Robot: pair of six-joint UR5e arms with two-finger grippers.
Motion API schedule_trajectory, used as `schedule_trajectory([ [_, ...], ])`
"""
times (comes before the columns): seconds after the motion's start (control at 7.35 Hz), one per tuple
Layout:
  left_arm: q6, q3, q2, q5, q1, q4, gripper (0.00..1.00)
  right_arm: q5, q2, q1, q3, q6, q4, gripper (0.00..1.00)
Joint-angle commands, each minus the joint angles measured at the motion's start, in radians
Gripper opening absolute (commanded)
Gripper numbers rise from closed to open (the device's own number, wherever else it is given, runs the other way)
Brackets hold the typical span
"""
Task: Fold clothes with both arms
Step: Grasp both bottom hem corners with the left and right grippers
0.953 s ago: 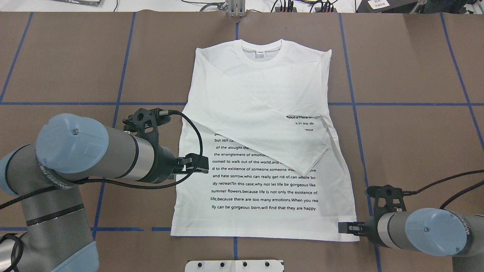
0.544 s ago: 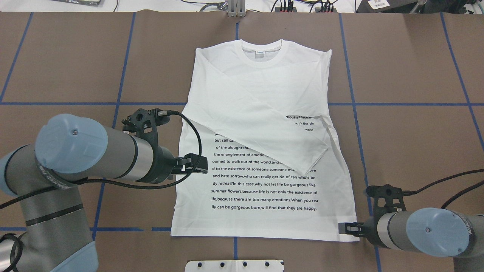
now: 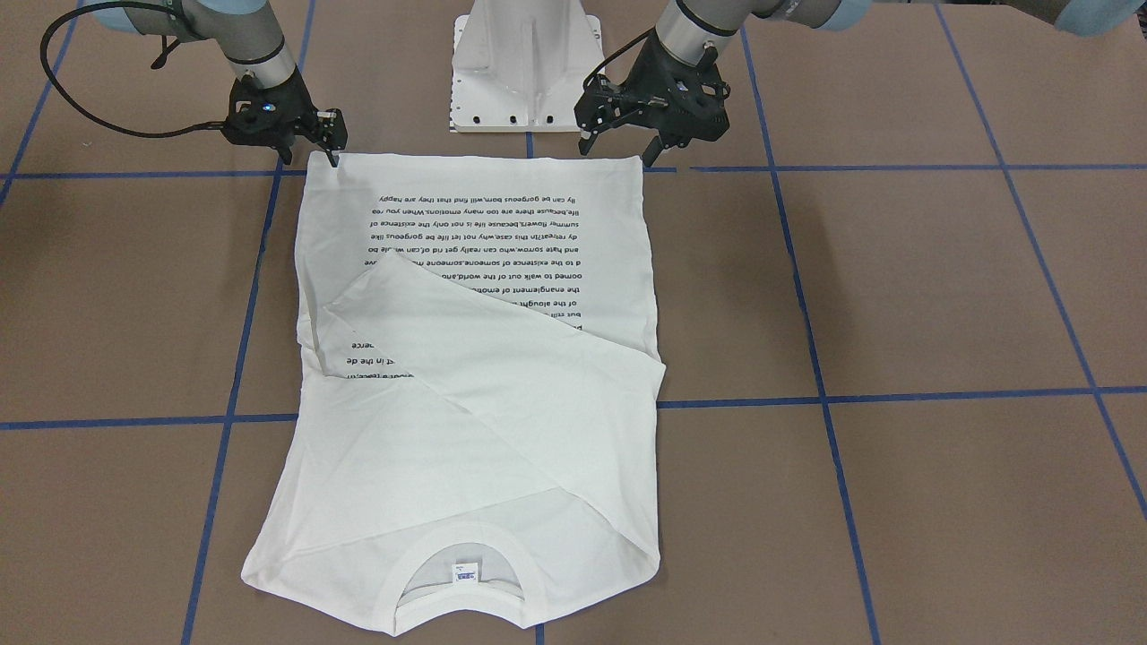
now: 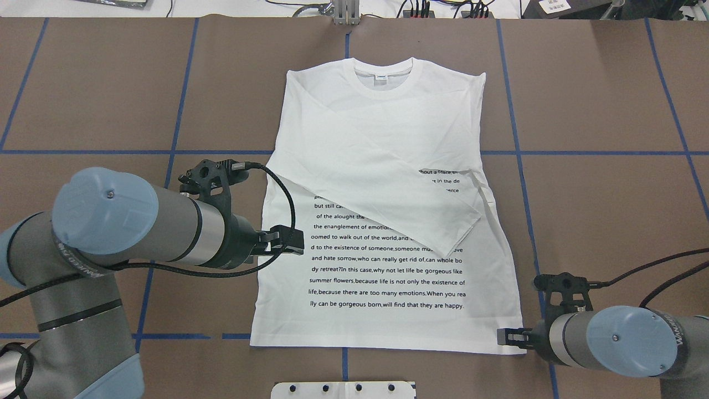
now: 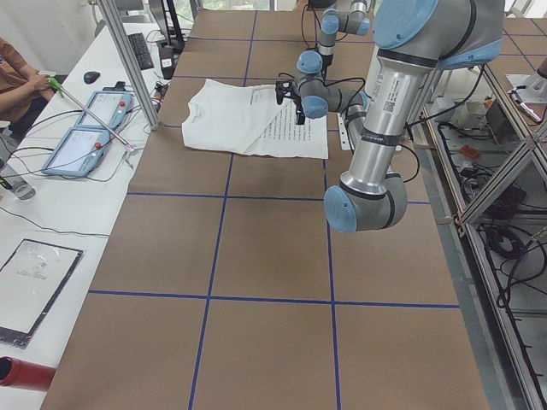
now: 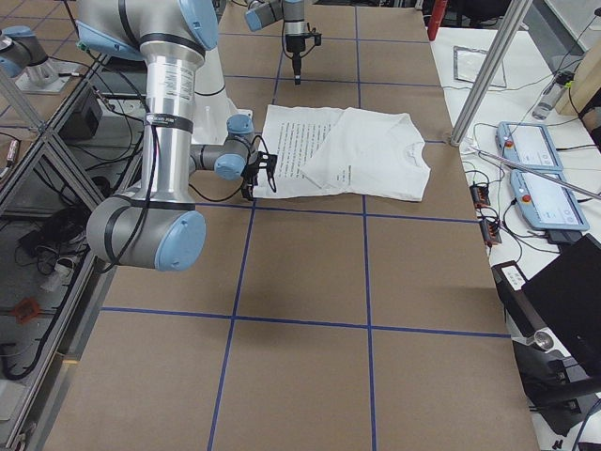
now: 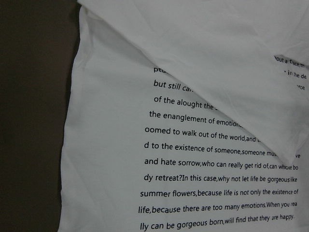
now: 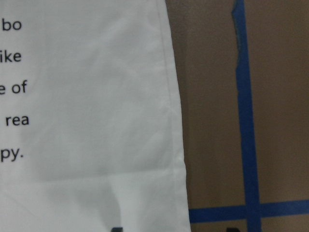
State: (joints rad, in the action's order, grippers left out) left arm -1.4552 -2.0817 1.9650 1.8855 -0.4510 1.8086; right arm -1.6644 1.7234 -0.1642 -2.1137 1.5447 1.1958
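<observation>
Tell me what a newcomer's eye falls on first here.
The white T-shirt lies flat in the middle of the brown table, with a sleeve folded diagonally across its black text. The left tool hovers open over its side, and the right tool sits open at the hem corner nearest the robot.

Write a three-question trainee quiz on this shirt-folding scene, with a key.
1. True or false: the T-shirt lies with its collar at the end nearest the robot.
2. Which gripper sits at a hem corner? A) left B) right C) neither
3. Fill in: the tape lines under the shirt are ____.

Key: 1 false, the collar is at the far end. 2 B, the right gripper. 3 blue.
</observation>
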Motion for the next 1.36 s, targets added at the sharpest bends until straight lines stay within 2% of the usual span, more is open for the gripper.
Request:
schedule_trajectory([
  [0.0,-0.001,-0.001,0.000,0.001,0.000,0.000,1.00,-0.002,-0.025,0.005,0.012,0.000,0.019,0.71],
  [0.14,-0.001,0.000,0.000,0.000,0.000,0.000,1.00,-0.003,-0.025,0.002,0.008,0.000,0.025,0.62],
  [0.27,-0.004,-0.001,0.000,0.000,0.000,0.000,1.00,-0.009,-0.025,-0.003,0.003,0.000,0.025,0.48],
  [0.41,-0.005,0.000,0.000,0.000,0.000,0.000,1.00,-0.021,-0.024,-0.008,0.001,0.000,0.025,0.23],
  [0.54,-0.007,0.000,0.000,0.000,0.000,0.000,1.00,-0.041,-0.021,-0.014,-0.003,0.000,0.025,0.08],
  [0.68,-0.007,0.002,0.000,0.000,0.000,0.000,1.00,-0.041,-0.021,-0.014,-0.005,0.000,0.025,0.01],
  [1.22,-0.007,0.009,0.000,0.000,0.002,0.000,1.00,-0.034,-0.019,-0.014,-0.005,0.000,0.025,0.00],
])
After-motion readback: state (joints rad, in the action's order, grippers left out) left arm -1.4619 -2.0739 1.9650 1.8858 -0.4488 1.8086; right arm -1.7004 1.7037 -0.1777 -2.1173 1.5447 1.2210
